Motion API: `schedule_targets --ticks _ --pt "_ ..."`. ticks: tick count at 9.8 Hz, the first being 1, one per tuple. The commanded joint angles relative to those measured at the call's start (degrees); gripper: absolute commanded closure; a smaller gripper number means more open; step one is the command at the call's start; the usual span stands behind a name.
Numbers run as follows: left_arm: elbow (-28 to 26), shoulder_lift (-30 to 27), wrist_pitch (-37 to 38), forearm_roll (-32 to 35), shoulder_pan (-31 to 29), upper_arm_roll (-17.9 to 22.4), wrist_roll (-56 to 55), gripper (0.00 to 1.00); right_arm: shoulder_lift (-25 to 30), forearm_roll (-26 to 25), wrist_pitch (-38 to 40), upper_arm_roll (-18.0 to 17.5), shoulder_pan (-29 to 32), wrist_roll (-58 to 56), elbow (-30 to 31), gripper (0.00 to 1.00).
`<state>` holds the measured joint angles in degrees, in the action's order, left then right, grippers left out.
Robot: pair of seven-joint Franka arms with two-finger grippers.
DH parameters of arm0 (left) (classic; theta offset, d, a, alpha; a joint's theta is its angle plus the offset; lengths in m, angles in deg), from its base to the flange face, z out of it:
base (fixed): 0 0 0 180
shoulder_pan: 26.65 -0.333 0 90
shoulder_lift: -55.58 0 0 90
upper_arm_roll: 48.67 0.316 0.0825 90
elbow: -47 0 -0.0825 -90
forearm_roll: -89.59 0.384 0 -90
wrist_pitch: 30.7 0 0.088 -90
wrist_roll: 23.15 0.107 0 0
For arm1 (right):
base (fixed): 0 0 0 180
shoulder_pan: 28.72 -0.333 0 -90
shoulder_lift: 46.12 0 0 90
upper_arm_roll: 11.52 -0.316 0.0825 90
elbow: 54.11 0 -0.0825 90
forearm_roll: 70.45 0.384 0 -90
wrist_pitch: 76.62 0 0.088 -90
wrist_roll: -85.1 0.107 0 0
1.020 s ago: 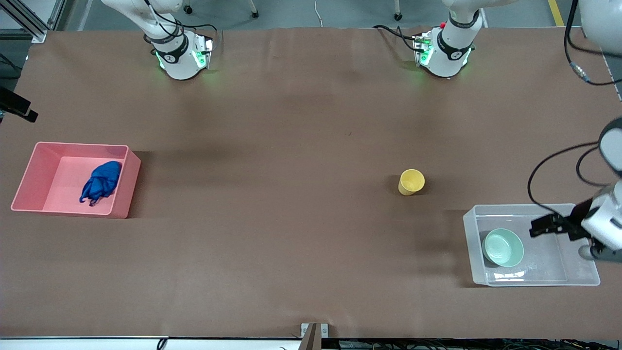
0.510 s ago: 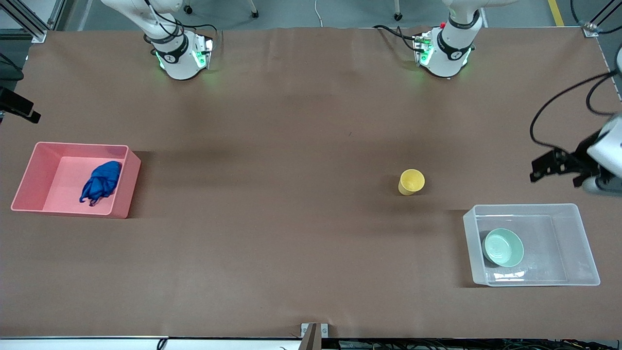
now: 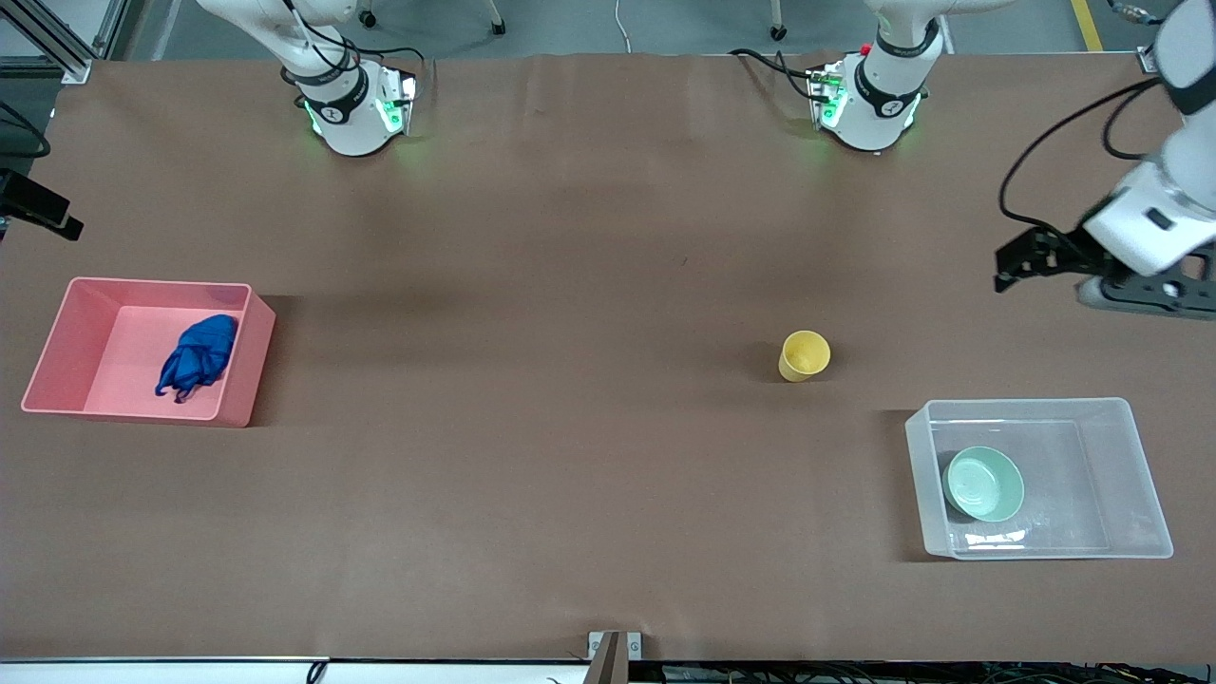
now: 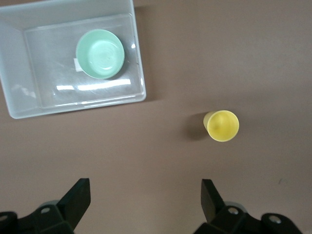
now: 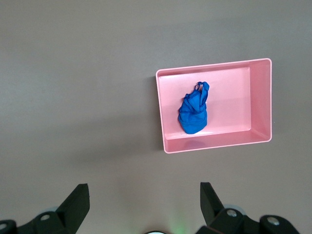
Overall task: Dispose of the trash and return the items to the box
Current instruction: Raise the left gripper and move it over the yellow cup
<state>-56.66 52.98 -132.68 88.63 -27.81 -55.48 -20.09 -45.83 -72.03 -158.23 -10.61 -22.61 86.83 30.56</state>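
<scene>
Looking at the table, the left gripper has come away from the clear box. A moment ago it was right over that box; now it hangs high over bare table at the left arm's end, with its 2 fingers wide apart and nothing in them. That likely means the mint-green bowl has just been dropped off, since it sits inside the box, close to the wall nearest the yellow cup.

The cup is the 1 thing not put away yet. It stands alone on the brown table, near the box but not touching it, and farther from the front camera than the box. It looks upright.

The blue trash already lies in the pink bin, so that job looks done.

The right gripper waits high over the table, its fingers apart and holding nothing, looking down at the pink bin.

Next the left gripper probably needs to go for the cup.
</scene>
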Motion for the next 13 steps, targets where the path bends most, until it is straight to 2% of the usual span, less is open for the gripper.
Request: schedule_targets --ticks 1,3,5,9,12,13 --pt "-11.4 -2.5 -6.5 0.5 3.1 0.0 -2.7 0.00 0.2 0.4 0.5 0.3 -0.1 -0.3 0.1 0.00" --pt "-19.7 -2.3 -15.0 0.3 5.1 -0.1 -3.8 0.00 0.2 0.4 0.5 0.3 -0.1 -0.3 0.1 0.00" --pt "-28.5 0.8 -29.2 0.3 5.1 -0.5 -3.9 0.00 0.2 0.4 0.5 0.3 0.0 -0.3 0.1 0.00" --pt "-29.4 14.7 -44.4 0.3 6.3 -1.5 -4.4 0.01 0.2 0.4 0.5 0.3 0.0 -0.3 0.1 0.00" --pt "-28.8 19.6 -49.8 0.3 7.0 -3.0 -4.5 0.02 0.2 0.4 0.6 0.3 0.0 -0.3 0.1 0.00" --pt "-28.5 20.5 -50.3 0.4 7.0 -3.1 -4.5 0.08 0.2 0.4 0.6 0.3 0.0 -0.3 0.1 0.00"
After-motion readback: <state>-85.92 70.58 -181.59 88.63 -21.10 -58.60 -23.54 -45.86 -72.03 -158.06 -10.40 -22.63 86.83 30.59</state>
